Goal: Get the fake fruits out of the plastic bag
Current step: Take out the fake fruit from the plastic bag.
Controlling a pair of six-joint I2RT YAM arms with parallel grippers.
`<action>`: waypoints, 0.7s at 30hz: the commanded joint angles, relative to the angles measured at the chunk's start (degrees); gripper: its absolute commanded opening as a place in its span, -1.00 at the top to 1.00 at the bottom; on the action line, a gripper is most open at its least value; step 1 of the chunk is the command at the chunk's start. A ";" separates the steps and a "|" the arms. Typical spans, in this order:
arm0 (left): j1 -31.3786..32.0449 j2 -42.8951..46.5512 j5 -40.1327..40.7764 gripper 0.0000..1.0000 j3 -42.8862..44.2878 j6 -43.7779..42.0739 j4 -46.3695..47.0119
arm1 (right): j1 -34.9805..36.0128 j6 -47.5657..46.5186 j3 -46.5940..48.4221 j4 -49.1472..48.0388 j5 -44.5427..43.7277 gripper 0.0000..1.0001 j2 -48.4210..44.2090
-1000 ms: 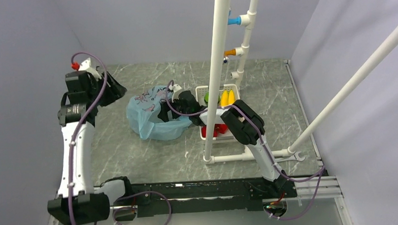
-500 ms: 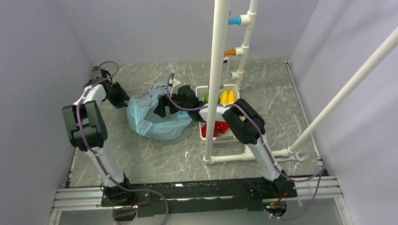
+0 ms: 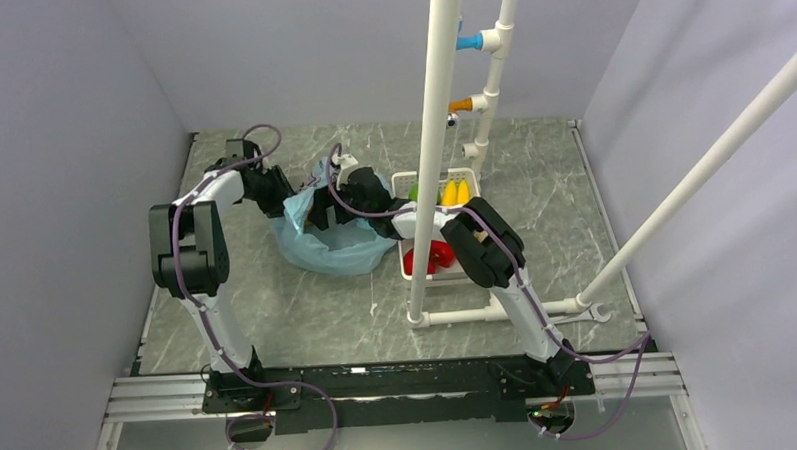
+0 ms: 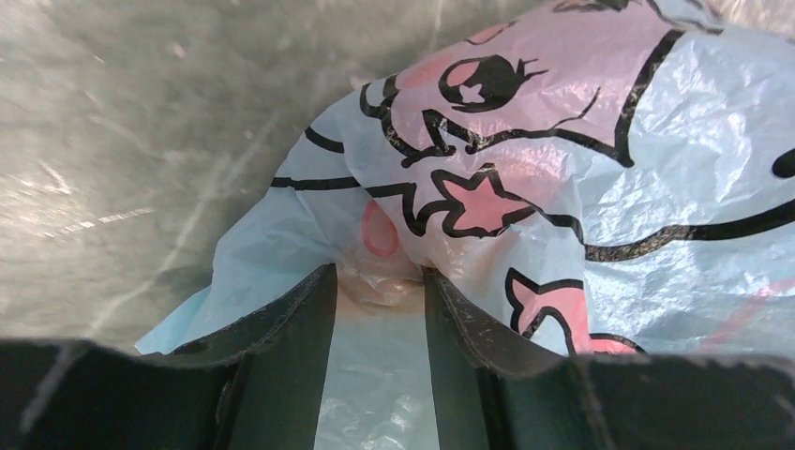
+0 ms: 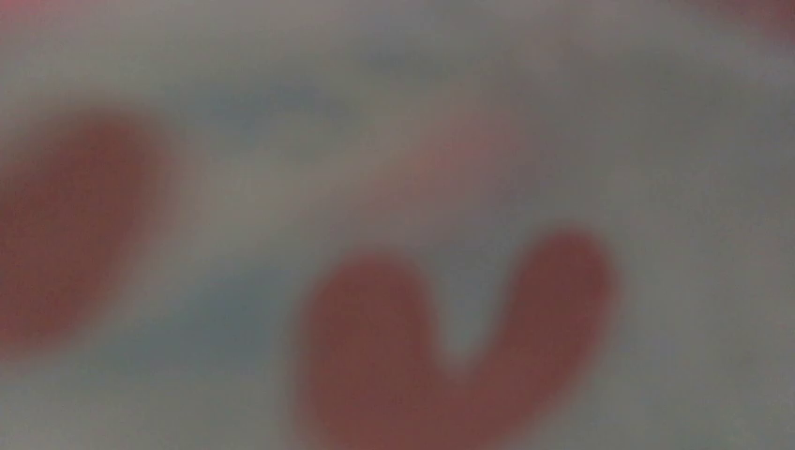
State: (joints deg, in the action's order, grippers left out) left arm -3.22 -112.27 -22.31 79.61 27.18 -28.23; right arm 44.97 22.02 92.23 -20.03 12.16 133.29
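Note:
The plastic bag [image 3: 340, 249] lies crumpled left of the basket, light blue with pink and black cartoon print [image 4: 600, 187]. My left gripper [image 3: 285, 194] is at the bag's left rim. In the left wrist view, it [image 4: 380, 281] is part open around a bunched fold of the film. My right gripper [image 3: 321, 210] reaches into the bag's mouth from the right, its fingers apart. The right wrist view is only a blur of film with red print. Fake fruits lie in the basket: yellow bananas [image 3: 455, 193], a green piece [image 3: 413, 193] and red pieces [image 3: 433, 256]. Any fruit inside the bag is hidden.
The white slotted basket [image 3: 405, 175] stands right of the bag. A white PVC pipe frame [image 3: 433, 134] rises in front of it, with a foot bar [image 3: 458, 316] on the table. A slanted pipe [image 3: 713, 164] crosses the right side. Grey walls enclose the marbled table.
My left arm swung in from the far left and came down onto the bag's left rim, where its jaws are part open around the film. The bag has bunched toward the right. My right gripper stays in the bag.

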 commanded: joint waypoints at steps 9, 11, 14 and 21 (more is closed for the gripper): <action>2.00 4.83 -5.98 0.10 -6.24 0.08 -0.18 | 1.34 -6.92 7.62 2.91 -11.74 -0.99 4.98; 1.77 5.70 -4.70 0.09 -6.98 -0.50 0.03 | 1.54 -6.76 9.25 4.73 -14.51 -0.91 5.99; 1.59 5.96 -4.18 0.09 -6.68 -1.71 -0.61 | 1.61 -6.72 6.97 2.95 -16.57 -0.80 5.25; 1.15 10.26 1.22 0.00 -5.74 -3.35 -2.11 | 1.61 -8.38 8.09 4.96 -13.95 -0.04 5.40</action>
State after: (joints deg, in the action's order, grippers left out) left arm -2.66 -108.09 -23.55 73.65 26.61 -25.23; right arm 47.40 15.97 99.63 -16.16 1.50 137.69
